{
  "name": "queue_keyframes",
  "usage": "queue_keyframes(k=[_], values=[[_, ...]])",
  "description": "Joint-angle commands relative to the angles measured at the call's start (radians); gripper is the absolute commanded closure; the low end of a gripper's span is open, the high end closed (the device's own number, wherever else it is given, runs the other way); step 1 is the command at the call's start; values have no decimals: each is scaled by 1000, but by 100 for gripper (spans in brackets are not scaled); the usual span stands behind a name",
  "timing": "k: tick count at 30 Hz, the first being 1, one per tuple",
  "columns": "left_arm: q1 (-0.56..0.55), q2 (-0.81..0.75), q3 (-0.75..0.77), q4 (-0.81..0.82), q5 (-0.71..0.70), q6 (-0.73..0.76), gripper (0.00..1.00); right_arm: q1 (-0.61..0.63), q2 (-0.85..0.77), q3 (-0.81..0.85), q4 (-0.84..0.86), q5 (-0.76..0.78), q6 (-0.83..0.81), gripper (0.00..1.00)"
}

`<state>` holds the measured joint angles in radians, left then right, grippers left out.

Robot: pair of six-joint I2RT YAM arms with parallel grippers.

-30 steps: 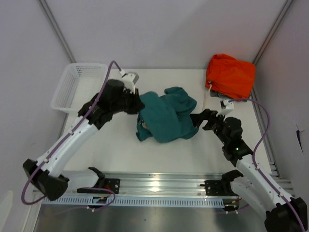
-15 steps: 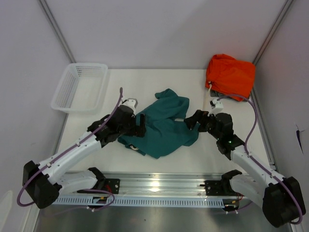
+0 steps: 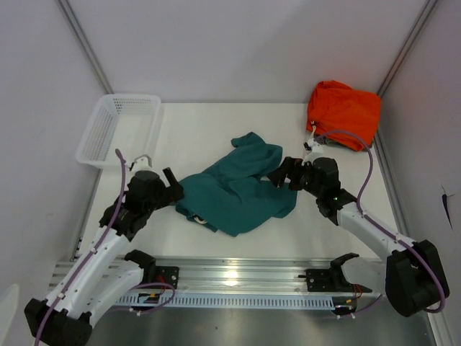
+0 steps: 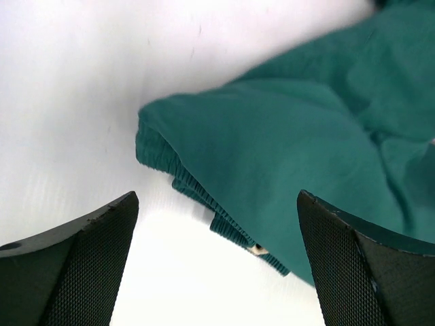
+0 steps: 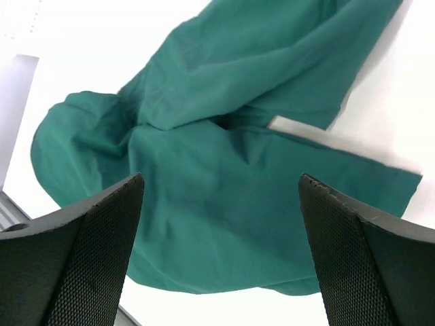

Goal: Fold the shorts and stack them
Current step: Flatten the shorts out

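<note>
The teal-green shorts lie crumpled and partly spread in the middle of the white table. My left gripper stands open just left of their ribbed waistband, apart from the cloth, with nothing between its fingers. A cream drawstring tip peeks from under the waistband. In the left wrist view the shorts fill the upper right beyond the left gripper. My right gripper is open at the shorts' right edge. In the right wrist view the shorts spread beneath the right gripper, which holds nothing.
A bright orange folded garment sits at the back right corner. A white mesh basket stands at the back left. A metal rail runs along the near table edge between the arm bases.
My left gripper opened, let go of the shorts and drew back to the near left. The shorts dropped and spread flatter. My right gripper edged left along their right side.
</note>
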<state>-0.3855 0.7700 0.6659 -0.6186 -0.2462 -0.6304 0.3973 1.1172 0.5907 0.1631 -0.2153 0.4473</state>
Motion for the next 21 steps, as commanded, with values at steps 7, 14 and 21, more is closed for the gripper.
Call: queue_keyframes(k=[7,14,21], values=[[101,25,-115,83,25,-104,1,-12,193,153,12,-10,73,5],[244,-201,-323,249,133,-230,1,-21,296,285,-1,-18,67,6],[276,-491,-466,261,120,-265,5,-29,342,296,41,-36,83,6]])
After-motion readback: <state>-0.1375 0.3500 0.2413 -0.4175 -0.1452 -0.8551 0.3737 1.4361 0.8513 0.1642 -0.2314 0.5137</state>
